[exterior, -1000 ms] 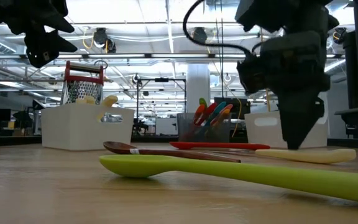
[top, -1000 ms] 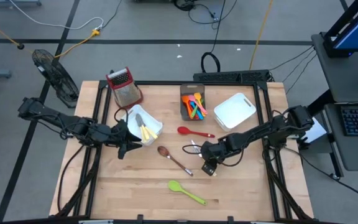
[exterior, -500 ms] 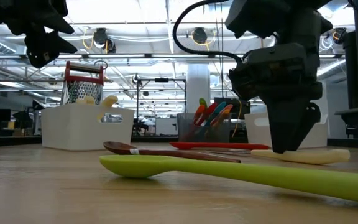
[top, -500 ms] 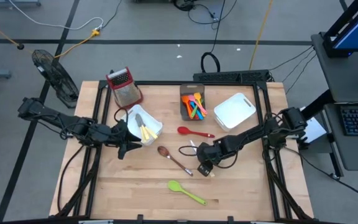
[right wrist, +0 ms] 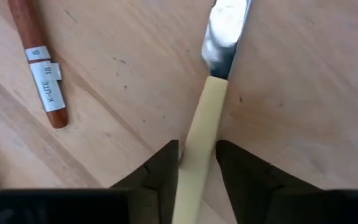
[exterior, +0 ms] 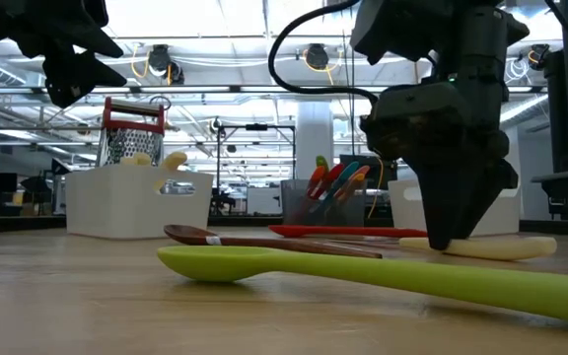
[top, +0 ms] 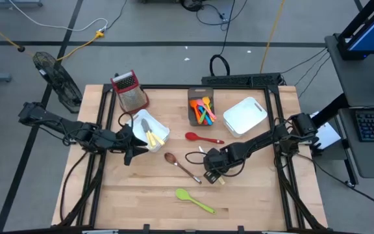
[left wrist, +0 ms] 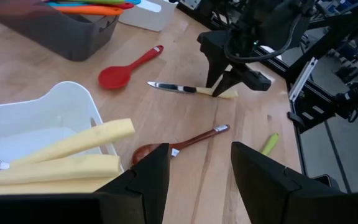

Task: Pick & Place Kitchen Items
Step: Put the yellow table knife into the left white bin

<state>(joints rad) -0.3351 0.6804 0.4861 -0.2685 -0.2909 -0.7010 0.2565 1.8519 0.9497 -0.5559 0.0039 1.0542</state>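
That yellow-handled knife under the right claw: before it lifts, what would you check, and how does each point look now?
1. Knife handle sits between the right gripper fingers: ok.
2. Fingers fully clamped on the handle: cannot tell.
3. Knife lies flat on the table: ok.
4. Brown spoon clear of the fingers: ok.
5. Left gripper out of the way, hovering by the white bin: ok.
6. Green spoon apart from the knife: ok.
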